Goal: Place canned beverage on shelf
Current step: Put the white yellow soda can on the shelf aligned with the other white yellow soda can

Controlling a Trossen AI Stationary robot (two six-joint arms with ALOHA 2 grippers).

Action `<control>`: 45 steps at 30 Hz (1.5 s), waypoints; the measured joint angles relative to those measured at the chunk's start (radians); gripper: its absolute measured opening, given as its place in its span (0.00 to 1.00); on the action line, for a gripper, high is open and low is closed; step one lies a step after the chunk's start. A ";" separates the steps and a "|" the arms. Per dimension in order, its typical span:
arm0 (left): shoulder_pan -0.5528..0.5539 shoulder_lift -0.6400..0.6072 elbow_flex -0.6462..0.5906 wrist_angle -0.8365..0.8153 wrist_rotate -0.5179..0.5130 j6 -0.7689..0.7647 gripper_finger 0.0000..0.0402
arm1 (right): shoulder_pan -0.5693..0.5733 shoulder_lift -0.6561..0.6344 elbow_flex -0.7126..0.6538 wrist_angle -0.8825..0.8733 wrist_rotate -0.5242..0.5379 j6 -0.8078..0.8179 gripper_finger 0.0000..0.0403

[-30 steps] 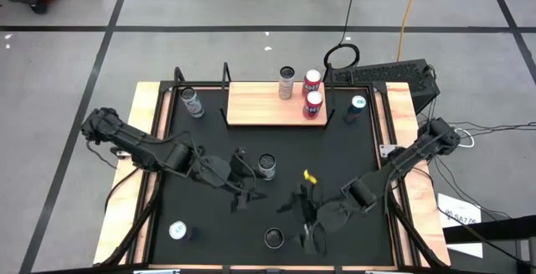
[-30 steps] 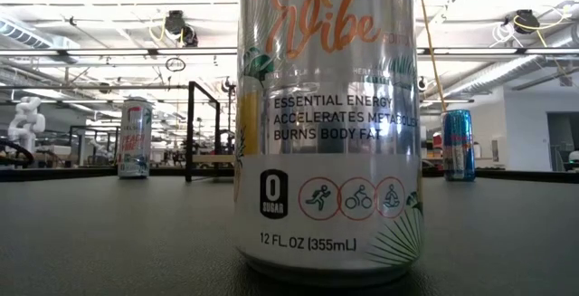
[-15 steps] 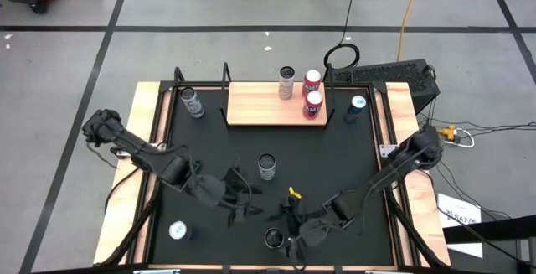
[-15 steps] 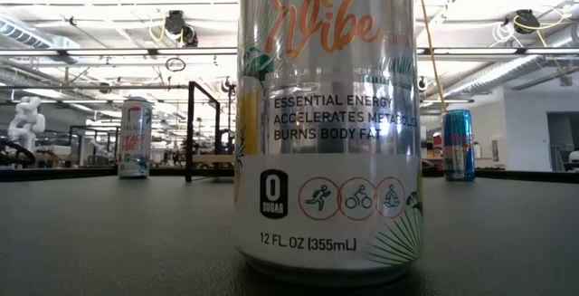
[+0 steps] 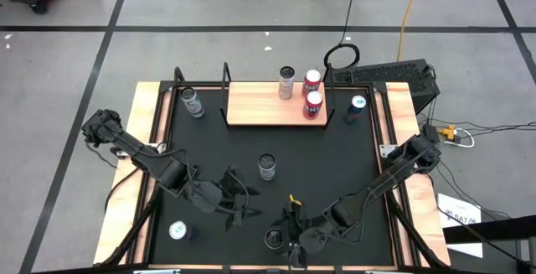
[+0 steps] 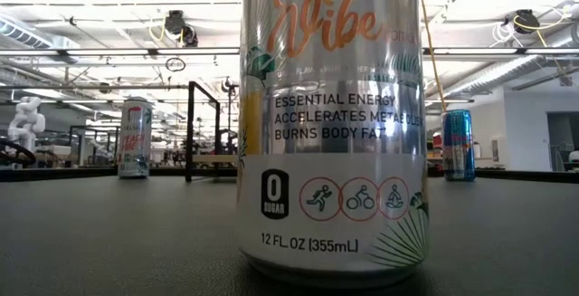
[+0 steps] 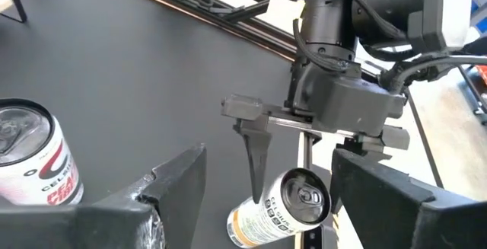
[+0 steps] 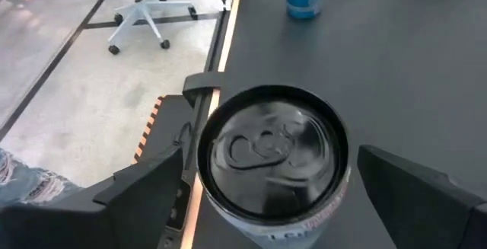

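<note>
On the black tabletop (image 5: 335,152), near its front edge, the Tropical Vibe can (image 5: 273,238) stands upright between my right gripper (image 5: 287,242)'s wide jaws, ready for lifting to the shelf (image 5: 260,104). My left gripper (image 5: 243,207) waits nearby, jaws parted.

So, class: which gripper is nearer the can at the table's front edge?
Right. The right gripper straddles that can, open. The left gripper waits apart, farther back toward the left.

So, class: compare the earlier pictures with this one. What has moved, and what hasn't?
The right gripper has swung toward the table's front edge and now straddles the front can, open, not yet gripping. The left gripper drew back toward the front. The shelf, its three cans and the other cans stayed put.
</note>
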 joint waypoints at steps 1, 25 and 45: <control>0.001 0.000 0.000 0.000 -0.003 0.000 0.69 | 0.000 0.000 0.000 -0.009 0.001 0.006 0.94; 0.002 0.000 0.000 -0.122 -0.015 0.003 0.69 | 0.000 0.000 0.001 -0.015 0.079 -0.122 0.67; 0.159 -0.178 0.000 -0.182 -0.014 0.214 0.69 | -0.187 -0.381 -0.001 -0.505 0.188 0.010 0.58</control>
